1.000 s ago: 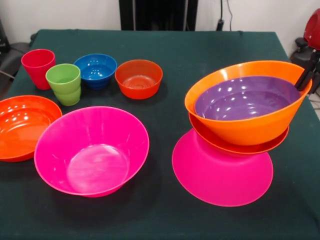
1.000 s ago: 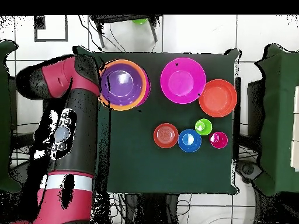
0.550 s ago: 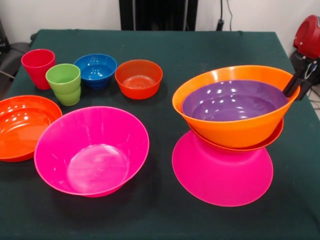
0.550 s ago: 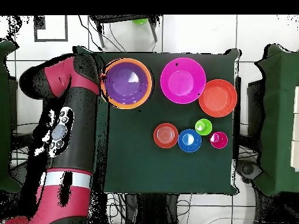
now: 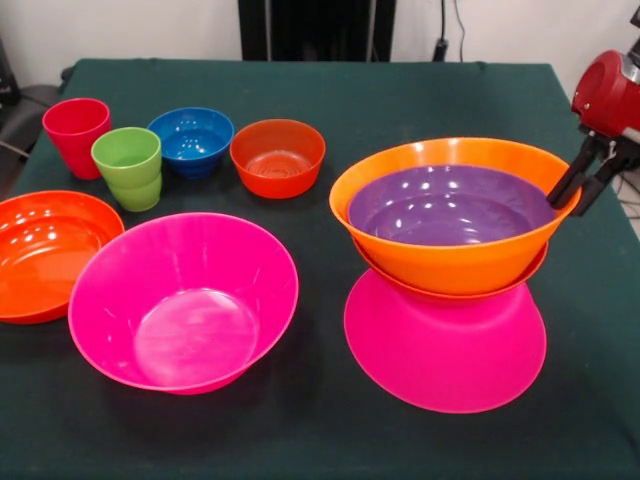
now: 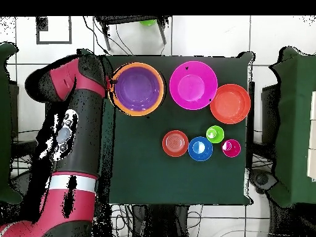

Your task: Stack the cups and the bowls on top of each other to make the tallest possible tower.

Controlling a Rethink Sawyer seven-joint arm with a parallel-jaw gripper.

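Near edge of surface [image 5: 330, 440]: upright pink bowl [image 5: 183, 300], w/ tower [image 5: 445, 290] beside it near the right edge — upturned pink base, red-orange, orange, purple nested. Gripper [image 5: 578, 185] jaws clamped on orange bowl [image 5: 450, 262] rim. Shallow red-orange bowl [image 5: 45, 250] at left edge. Further back: small red-orange bowl [image 5: 277, 156], blue bowl [image 5: 191, 140], green cup [image 5: 128, 167], red cup [image 5: 76, 135].

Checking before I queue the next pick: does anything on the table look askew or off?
The tower sits roughly centred: the large orange bowl with the purple bowl inside overhangs the edge all round of the upturned hot pink bowl. The gripper has its fingers straddling the orange rim. Nothing looks spilled or damaged.
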